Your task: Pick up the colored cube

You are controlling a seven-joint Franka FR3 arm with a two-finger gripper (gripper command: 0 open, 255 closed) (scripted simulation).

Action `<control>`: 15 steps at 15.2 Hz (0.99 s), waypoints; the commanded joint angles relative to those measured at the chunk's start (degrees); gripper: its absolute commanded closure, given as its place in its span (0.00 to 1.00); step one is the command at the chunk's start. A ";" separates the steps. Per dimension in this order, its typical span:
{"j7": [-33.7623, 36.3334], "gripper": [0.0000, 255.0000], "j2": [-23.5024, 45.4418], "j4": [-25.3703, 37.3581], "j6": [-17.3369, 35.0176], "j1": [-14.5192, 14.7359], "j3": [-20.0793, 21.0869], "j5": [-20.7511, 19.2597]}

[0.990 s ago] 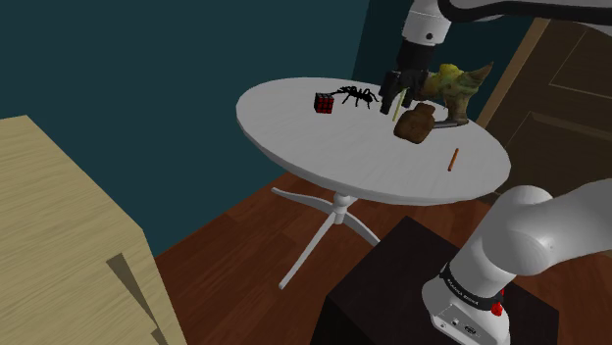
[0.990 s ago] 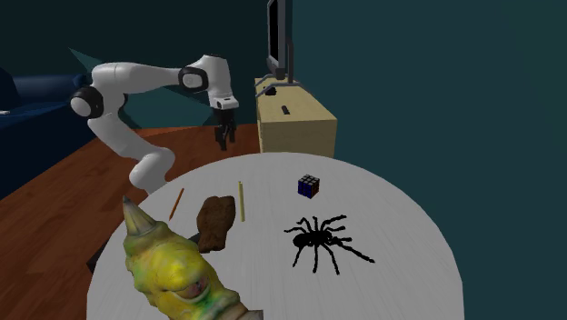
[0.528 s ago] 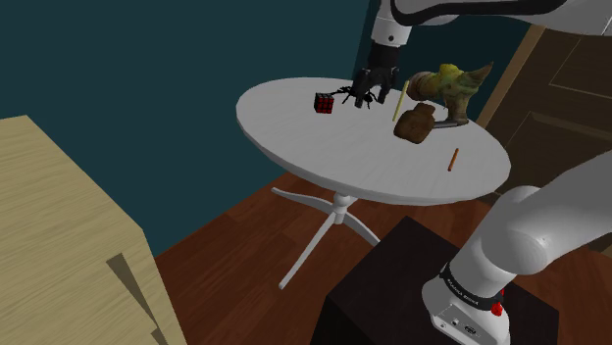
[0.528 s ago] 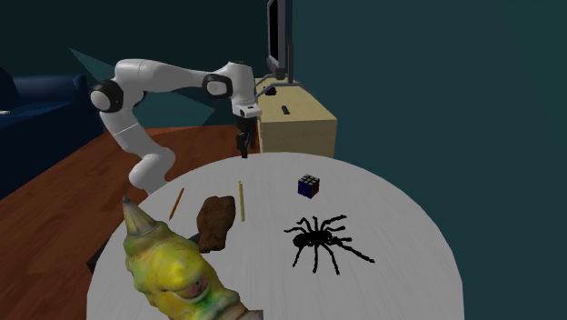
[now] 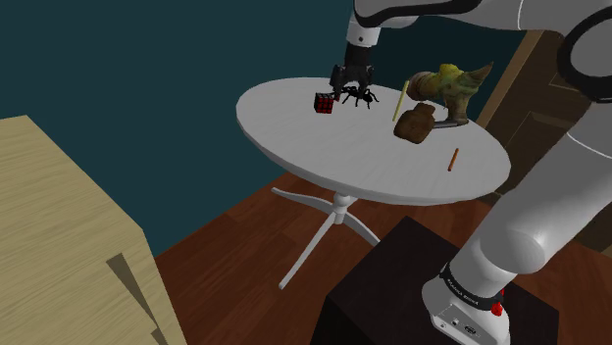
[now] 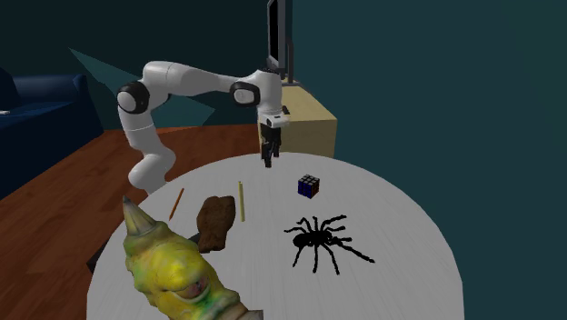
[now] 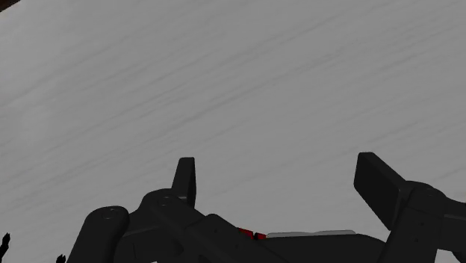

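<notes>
Approach step I'd say: the hand (image 6: 267, 165), released and empty, hangs near the cube (image 6: 309, 185) on the worktop (image 6: 409, 227), next it's gotta line up over it.

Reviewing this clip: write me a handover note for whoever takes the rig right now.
Gripper: open, empty, hovering over the white round table.
Colored cube: on the table near the black spider, not between the fingers. The gripper is to its left in the second exterior view.
Done: nothing grasped yet.
Left: line up over the cube, descend, close, lift.
</notes>
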 commanded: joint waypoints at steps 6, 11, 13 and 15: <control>0.16 0.00 17.68 19.33 -2.38 -1.84 -1.51 2.66; 0.52 0.00 32.58 39.17 -7.92 -4.20 -2.09 5.03; 0.53 0.00 32.40 38.09 -7.02 -4.19 -2.04 4.99; 0.51 0.00 32.02 35.95 -5.26 -4.09 -2.04 4.95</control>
